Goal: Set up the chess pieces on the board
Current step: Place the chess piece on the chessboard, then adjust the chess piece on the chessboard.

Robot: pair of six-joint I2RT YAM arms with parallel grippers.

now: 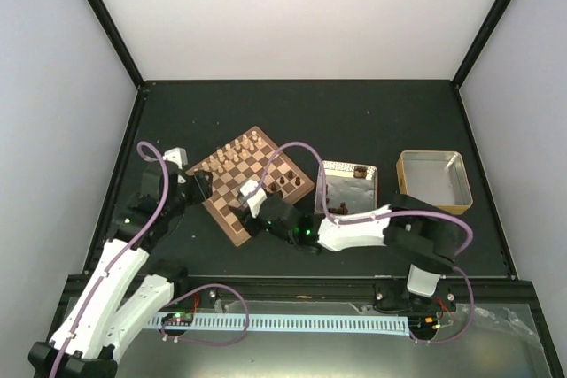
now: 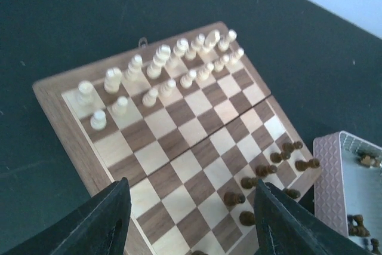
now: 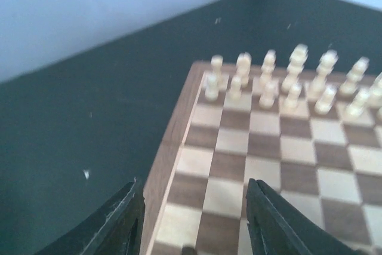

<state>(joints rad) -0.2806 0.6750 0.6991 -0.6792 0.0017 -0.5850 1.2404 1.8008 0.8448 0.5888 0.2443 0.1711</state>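
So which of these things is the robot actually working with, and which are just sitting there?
Part of the job:
- the board
- the dark chess pieces on the side of it nearest the tin
- the silvery tin, which holds more of them

Just lying about:
- the pale pieces, already lined up in two rows
- the tan tray beyond the tin

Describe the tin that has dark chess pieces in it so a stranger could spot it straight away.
Find the wooden chessboard on the left half of the dark table. Just right of it lies a rectangular tin. Unlike the tan tray farther right, it is silvery and holds a few dark chess pieces.
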